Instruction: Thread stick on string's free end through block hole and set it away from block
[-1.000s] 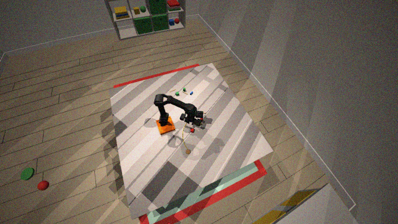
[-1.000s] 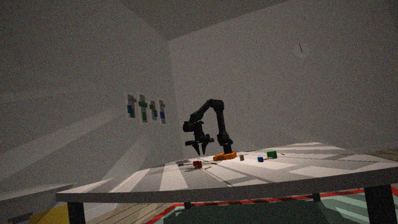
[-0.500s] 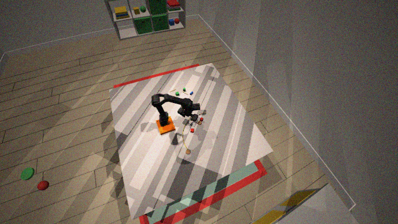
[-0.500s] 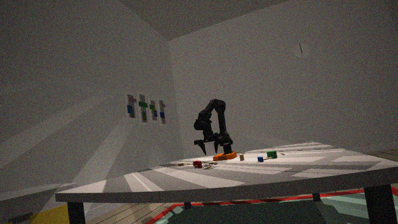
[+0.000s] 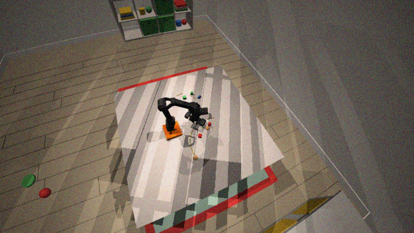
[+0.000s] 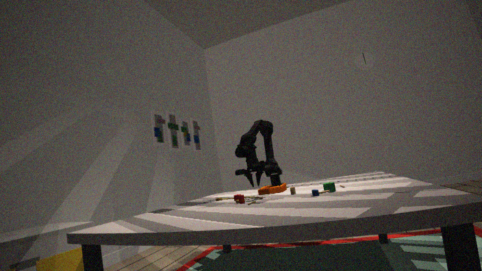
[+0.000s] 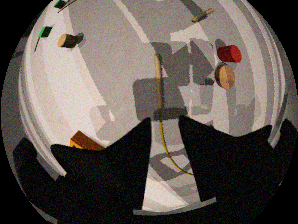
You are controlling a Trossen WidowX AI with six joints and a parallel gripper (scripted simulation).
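My gripper [image 6: 256, 186] [image 7: 165, 121] is partly open and empty, above the table. In the wrist view the string's wooden stick [image 7: 158, 80] lies beyond the fingertips, its string end near the gap between them. The yellow string [image 5: 190, 141] [image 7: 167, 152] curves away to the round wooden button [image 5: 195, 157], which is out of the wrist view. A small tan wooden piece [image 6: 292, 190] [image 7: 67, 41], apparently the block, stands at the upper left in the wrist view, away from the stick; its hole cannot be made out. The arm seems to hide it in the top view.
A red cylinder [image 5: 209, 124] [image 7: 231, 53] and a wooden disc [image 5: 207, 127] [image 7: 225, 76] are right of the stick in the wrist view. A loose short stick [image 5: 210, 117] [image 7: 202, 15] lies farther off. A red block [image 5: 200, 135], a blue piece [image 5: 199, 96] and green blocks [image 5: 184, 97] are also present.
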